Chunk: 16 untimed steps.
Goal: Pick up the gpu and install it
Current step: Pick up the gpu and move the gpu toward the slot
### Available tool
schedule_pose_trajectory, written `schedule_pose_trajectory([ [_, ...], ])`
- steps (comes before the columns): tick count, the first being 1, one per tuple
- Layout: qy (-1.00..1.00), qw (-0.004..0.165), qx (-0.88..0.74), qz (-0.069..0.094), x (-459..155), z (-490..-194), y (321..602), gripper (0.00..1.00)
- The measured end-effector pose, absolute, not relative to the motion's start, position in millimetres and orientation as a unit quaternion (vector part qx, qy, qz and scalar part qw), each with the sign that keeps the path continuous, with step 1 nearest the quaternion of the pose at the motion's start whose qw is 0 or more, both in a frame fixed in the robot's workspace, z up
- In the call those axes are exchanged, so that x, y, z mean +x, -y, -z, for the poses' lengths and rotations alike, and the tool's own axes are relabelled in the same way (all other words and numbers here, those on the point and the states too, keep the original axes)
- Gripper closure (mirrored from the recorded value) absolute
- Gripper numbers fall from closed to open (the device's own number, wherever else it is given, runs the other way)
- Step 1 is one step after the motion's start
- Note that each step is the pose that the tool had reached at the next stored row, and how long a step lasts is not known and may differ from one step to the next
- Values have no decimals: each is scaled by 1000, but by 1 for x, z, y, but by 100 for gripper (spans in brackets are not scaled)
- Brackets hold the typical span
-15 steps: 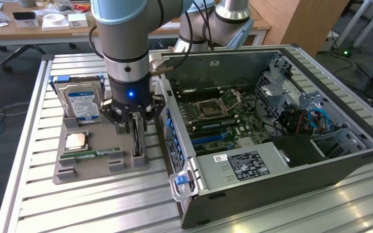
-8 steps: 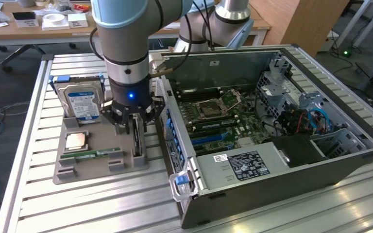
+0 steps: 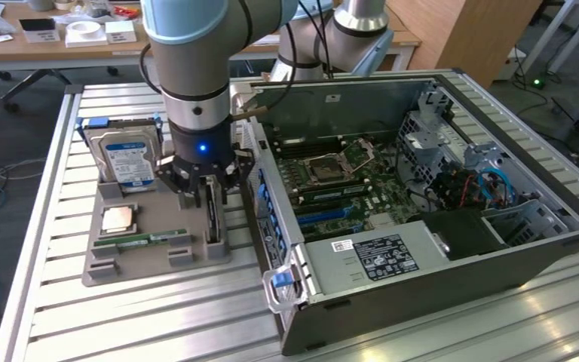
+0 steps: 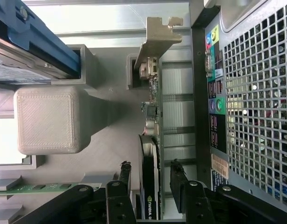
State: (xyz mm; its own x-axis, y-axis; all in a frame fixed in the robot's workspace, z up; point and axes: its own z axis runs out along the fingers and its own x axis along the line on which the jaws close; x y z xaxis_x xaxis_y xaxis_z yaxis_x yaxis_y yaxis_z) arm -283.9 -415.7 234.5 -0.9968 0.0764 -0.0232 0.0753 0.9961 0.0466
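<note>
One gripper, jaws apart, straddles the gpu. The card stands on its long edge in a slot of the grey holder, on the holder's side nearest the computer case; by the look of it, it is seated and not lifted.

In the wrist view the fingers flank the black card with a thin gap on each side, so nothing is clamped.

Risks, as judgement:
- The fingers look to sit away from the metal bracket end; an off-centre hold could let the card swing or tip once it is free of the slot.
- The card is thin and the pads land on a bumpy component face; a shallow or uneven bite could slip.
- A tilted lift could snag the bracket on the slot posts and drag the holder along.
- The case rear grille is just beside the card; the finger on that side has little room and could graze it.
- The hard drive stands upright near the other side; a sideways drift could knock it.

Arm pose:
- The last link hangs straight down over the holder with the blue ring lit.
- The tool is vertical, with the fingertips low around the card's upper edge.
- The upper links rise out of the exterior view's top, behind the case.
</note>
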Motion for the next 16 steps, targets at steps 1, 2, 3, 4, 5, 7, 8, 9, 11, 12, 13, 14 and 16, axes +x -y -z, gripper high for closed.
schedule_pose_trajectory([
  [1,-999,12,38,-23,-284,-234,415,53],
  [2,-999,12,38,-23,-284,-234,415,53],
  [3,-999,12,38,-23,-284,-234,415,53],
  [4,-999,12,38,-23,-284,-234,415,53],
  [5,-999,12,38,-23,-284,-234,415,53],
  [7,-999,12,38,-23,-284,-234,415,53],
  [8,-999,13,38,-23,-284,-234,415,53],
  [9,-999,12,38,-23,-283,-234,415,53],
  [11,-999,12,38,-23,-283,-234,415,53],
  [12,-999,12,38,-23,-283,-234,415,53],
  [13,-999,12,38,-23,-283,-234,415,53],
  [14,-999,12,38,-23,-283,-234,415,53],
  [16,-999,12,38,-23,-283,-234,415,53],
])
